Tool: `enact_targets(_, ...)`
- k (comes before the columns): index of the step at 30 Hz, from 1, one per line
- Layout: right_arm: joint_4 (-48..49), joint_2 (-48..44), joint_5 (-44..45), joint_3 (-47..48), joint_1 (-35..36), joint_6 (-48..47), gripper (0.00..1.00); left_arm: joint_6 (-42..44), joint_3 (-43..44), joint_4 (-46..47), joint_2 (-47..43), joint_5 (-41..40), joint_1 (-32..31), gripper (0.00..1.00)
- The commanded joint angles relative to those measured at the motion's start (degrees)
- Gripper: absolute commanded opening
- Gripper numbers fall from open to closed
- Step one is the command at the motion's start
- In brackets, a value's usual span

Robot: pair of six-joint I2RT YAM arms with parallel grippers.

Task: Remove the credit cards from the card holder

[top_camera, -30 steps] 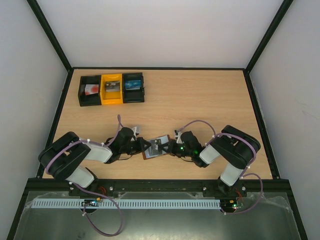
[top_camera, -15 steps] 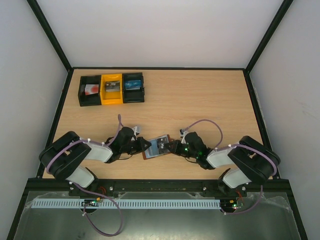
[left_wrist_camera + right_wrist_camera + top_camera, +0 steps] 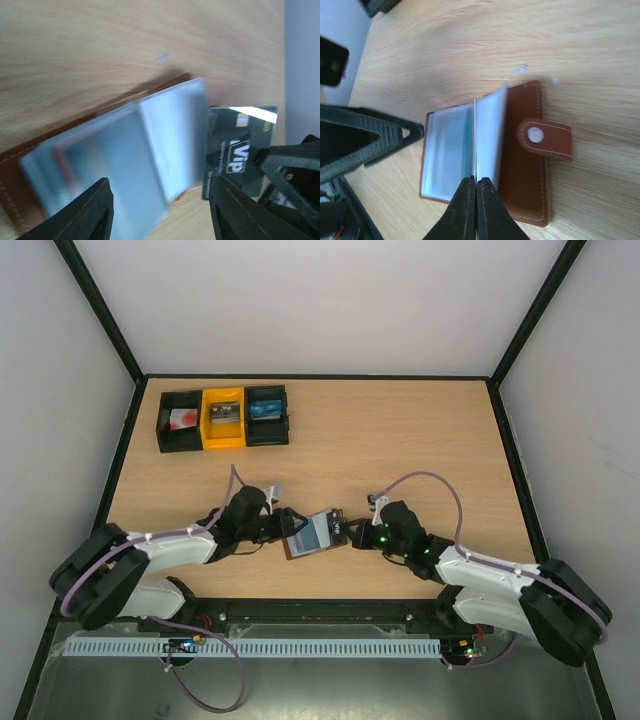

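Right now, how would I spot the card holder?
On the wooden table, near the front edge, the left end effector and right end effector nearly meet. The card holder is the small brown leather wallet open between them, with grey-blue pocket pages, unlike the plastic bins behind.

We get bright, even overhead light, with soft shadows on the pale wooden table. From the left wrist, the brown leather card holder smears with motion blur and glare streaks the black plastic card.
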Motion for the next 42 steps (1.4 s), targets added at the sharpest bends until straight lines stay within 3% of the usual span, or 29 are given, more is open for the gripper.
enact_targets(1, -11.4, -6.6, -3.3, 3.8, -0.2, -7.7, 0.02, 5.8, 5.7, -8.9, -6.8, 1.6, -0.2, 0.59)
enact_targets(6, -18.0, -12.8, -9.4, 7.1, -0.2, -12.7, 0.02, 13.6, 11.4, -19.1, -14.2, 3.8, -0.1, 0.67)
enact_targets(13, -19.1, -18.0, -21.6, 9.7, -0.2, -13.8, 0.02, 22.9, 16.5, -29.2, -21.5, 12.8, 0.2, 0.66)
enact_targets(16, -15.9, -19.2, -27.3, 9.5, -0.2, -12.3, 0.02, 24.8, 16.9, -30.5, -23.3, 16.7, 0.2, 0.61)
enact_targets(24, -10.9, -21.3, -32.8, 9.1, -0.2, -9.0, 0.02, 26.5, 16.6, -31.4, -24.0, 21.1, 0.2, 0.48)
enact_targets(38, -7.6, -21.4, -33.3, 7.8, -0.2, -6.5, 0.02, 26.0, 14.4, -26.8, -23.4, 27.6, 0.2, 0.32)
enact_targets(42, -7.3, -21.1, -33.3, 7.7, -0.2, -6.4, 0.02, 25.8, 14.1, -26.0, -23.3, 28.7, 0.2, 0.17)
